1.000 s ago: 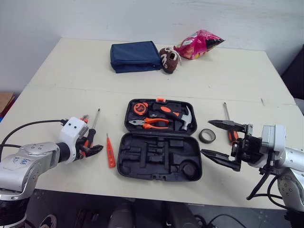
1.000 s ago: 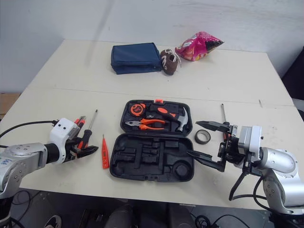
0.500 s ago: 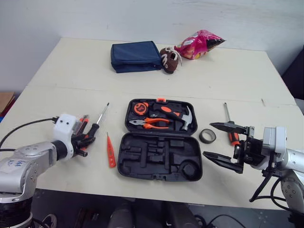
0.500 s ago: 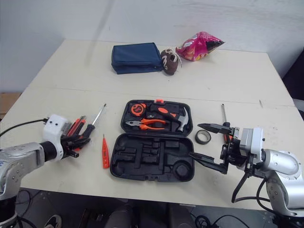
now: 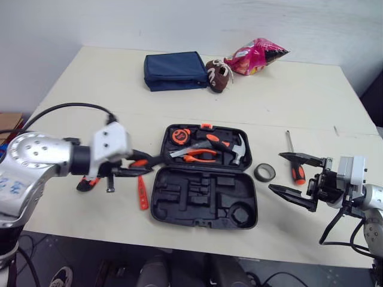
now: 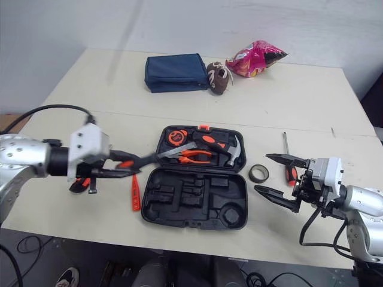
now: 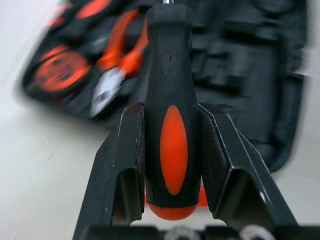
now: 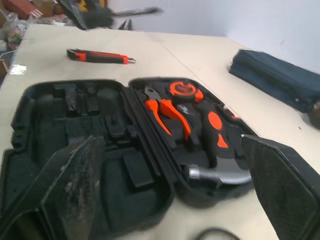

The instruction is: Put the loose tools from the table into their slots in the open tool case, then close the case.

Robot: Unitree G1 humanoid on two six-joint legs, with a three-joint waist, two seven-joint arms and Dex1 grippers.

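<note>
While our left gripper (image 7: 171,115) is clamped on the black-and-orange screwdriver (image 7: 172,75), its shaft reaches over the far half of the open case (image 5: 203,200), above the pliers (image 5: 194,157). Our right gripper (image 5: 276,171) hangs wide open and empty just right of the case, near the tape (image 5: 263,173) and a second screwdriver (image 5: 297,174) lying on the table (image 5: 90,89).

Left hand (image 5: 134,167) has left the loose tools on the left part of the bench (image 5: 90,107) and swung toward the tool case (image 5: 206,206). It now clamps a screwdriver (image 7: 170,100), lifted off the bench, shaft reaching over the case's upper half by the pliers (image 5: 203,158).
</note>
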